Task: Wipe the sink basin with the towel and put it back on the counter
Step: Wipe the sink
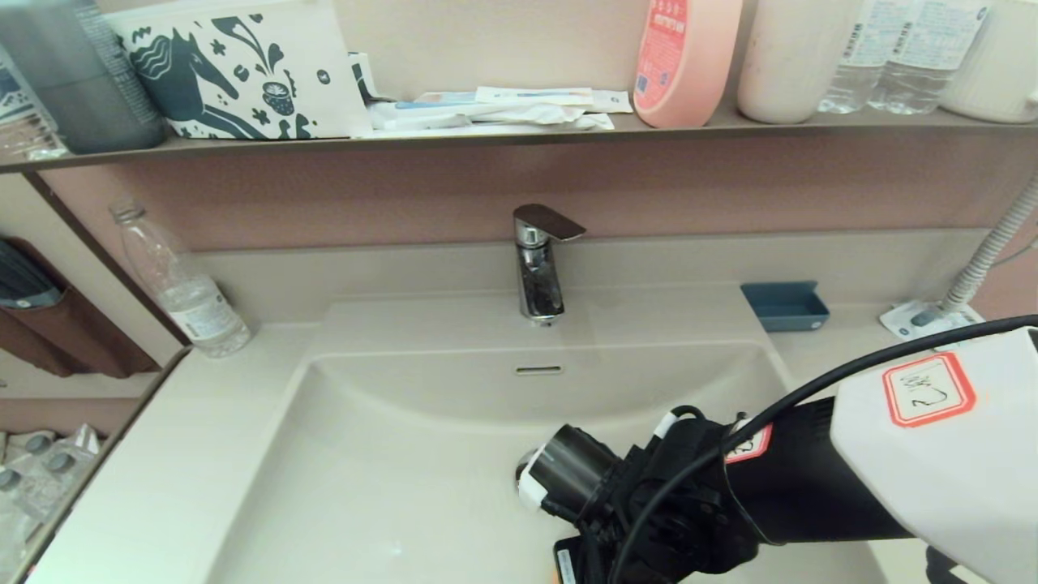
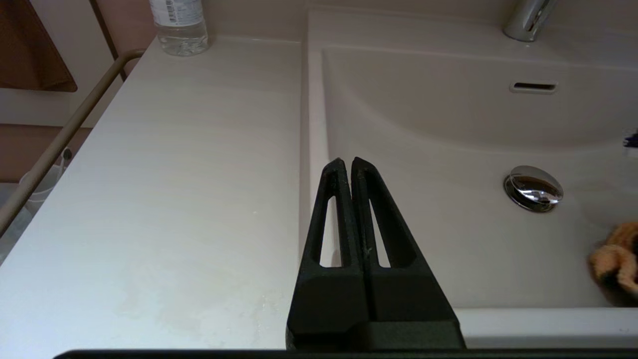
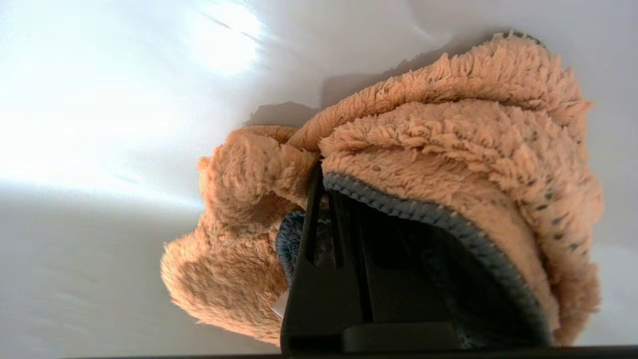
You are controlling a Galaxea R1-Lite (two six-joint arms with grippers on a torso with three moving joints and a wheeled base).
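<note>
The beige sink basin point(image 1: 389, 454) fills the middle of the head view, with its overflow slot point(image 1: 538, 370) below the tap. My right arm reaches down into the basin's near right part and hides its own fingers there. In the right wrist view my right gripper point(image 3: 326, 187) is shut on the orange-tan towel point(image 3: 448, 144), which is bunched around the fingers and pressed on the basin floor. The towel point(image 2: 615, 262) also shows near the chrome drain plug point(image 2: 533, 188). My left gripper point(image 2: 346, 162) is shut and empty, hovering over the basin's left rim beside the counter point(image 2: 164, 199).
A chrome tap point(image 1: 539, 264) stands behind the basin. A clear water bottle point(image 1: 182, 284) stands on the counter at the back left, a blue tray point(image 1: 785, 306) at the back right. The dark shelf point(image 1: 486, 134) above carries a printed packet, bottles and a pink container.
</note>
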